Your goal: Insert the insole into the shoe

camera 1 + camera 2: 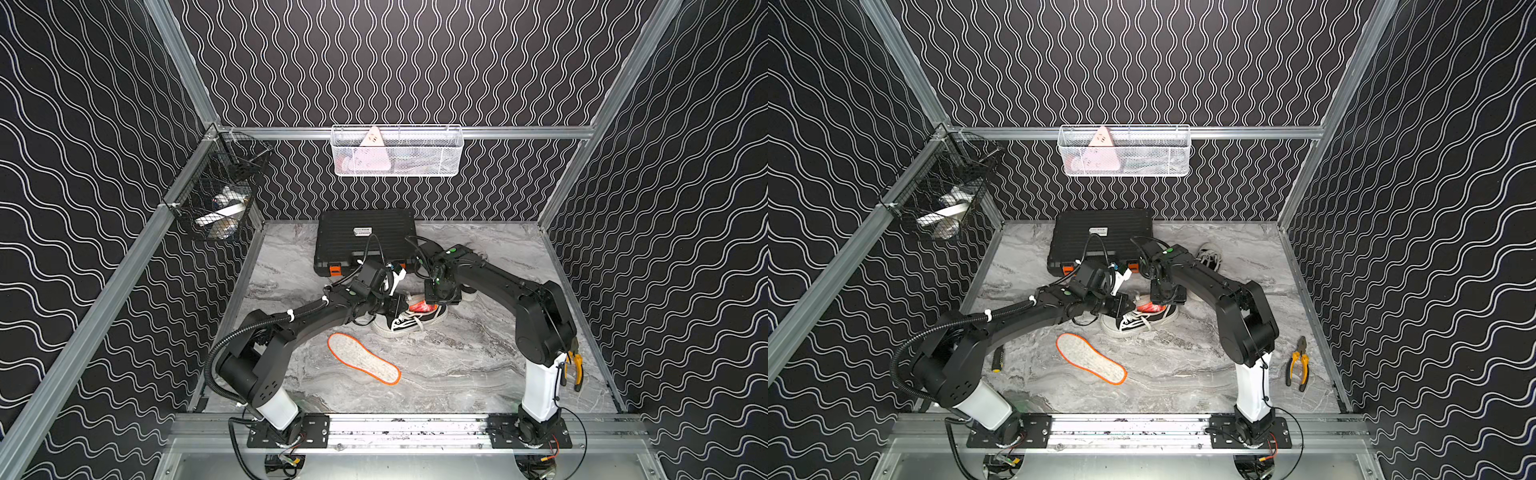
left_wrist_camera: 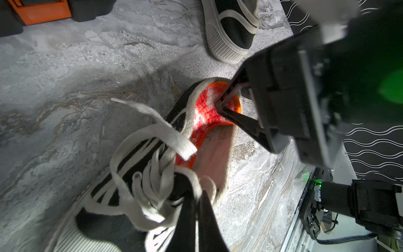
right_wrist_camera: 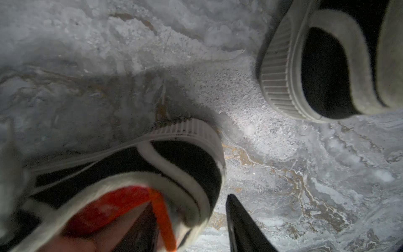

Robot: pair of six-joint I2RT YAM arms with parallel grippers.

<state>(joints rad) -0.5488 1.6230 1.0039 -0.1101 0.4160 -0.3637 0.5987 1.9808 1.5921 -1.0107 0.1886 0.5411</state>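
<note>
Two claws tend the shoe: left claw clamped on its laced front, right claw apart astride the heel. The insole inside rides up at the heel; pushing could crease it. Spare insole at seven o'clock.

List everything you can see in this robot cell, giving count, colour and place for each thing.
shoe: one, black with white laces, mid-table
insole: one, red-orange, inside the shoe's opening at the heel
loose insole: one, white with orange rim, flat in front of the shoe
second shoe: one, black and white, behind the right arm
case: one, black with orange latches, at the back
pliers: one, yellow-handled, near the right arm's base
small tool: one, black and yellow, beside the left arm
mesh basket: one, white, back rail
wire basket: one, black, left rail
table: one, grey marble
left gripper: black, shut on the shoe's tongue
right gripper: black, open, at the shoe's heel
</note>
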